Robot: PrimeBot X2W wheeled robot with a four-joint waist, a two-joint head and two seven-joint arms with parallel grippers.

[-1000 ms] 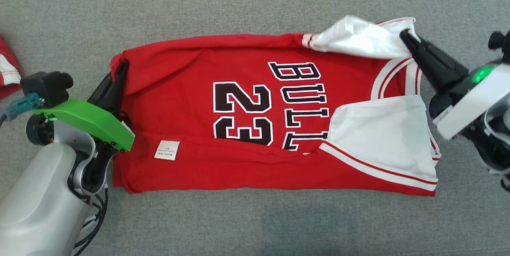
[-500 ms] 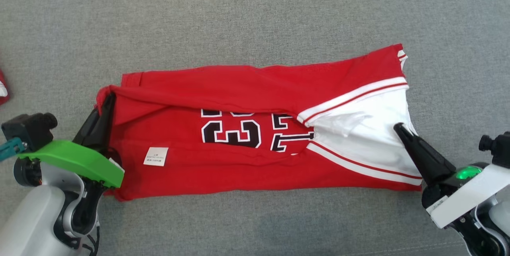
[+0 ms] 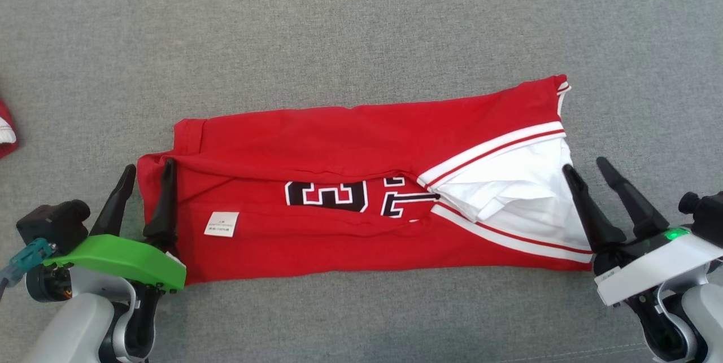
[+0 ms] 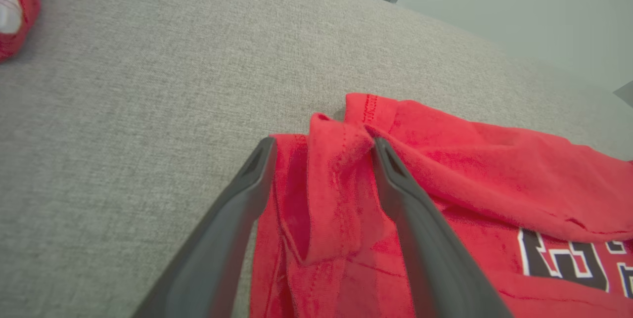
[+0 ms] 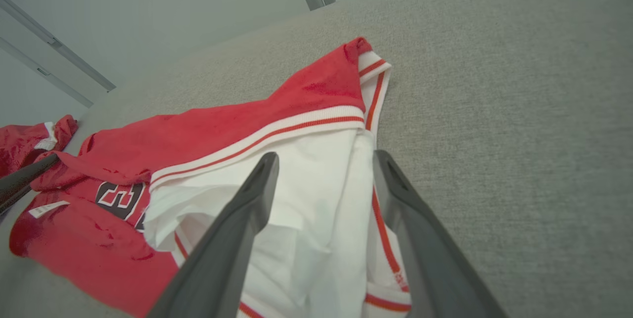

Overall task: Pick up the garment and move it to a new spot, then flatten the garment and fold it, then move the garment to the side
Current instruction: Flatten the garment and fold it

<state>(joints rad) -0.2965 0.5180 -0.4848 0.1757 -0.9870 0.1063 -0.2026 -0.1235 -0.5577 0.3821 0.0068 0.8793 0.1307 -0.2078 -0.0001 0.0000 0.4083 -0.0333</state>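
Note:
The red jersey (image 3: 339,143) lies folded lengthwise into a long strip on the grey surface, with part of its black number and white lining showing along the fold. My left gripper (image 3: 148,170) stands open at the strip's left end; a fold of red cloth (image 4: 329,179) lies between the spread fingers. At the right end my right gripper (image 3: 586,166) is open too, with white lining (image 5: 321,199) between its fingers. A small white label (image 3: 221,223) sits on the lower left of the jersey.
The grey cloth surface (image 3: 361,24) spreads wide on every side of the jersey. Another red and white garment (image 3: 5,131) pokes in at the far left edge, also seen as a red heap (image 5: 29,142) in the right wrist view.
Both grippers carried the far edge of the jersey toward me, folding it over the number, then opened and let go. The camera view has shifted too.

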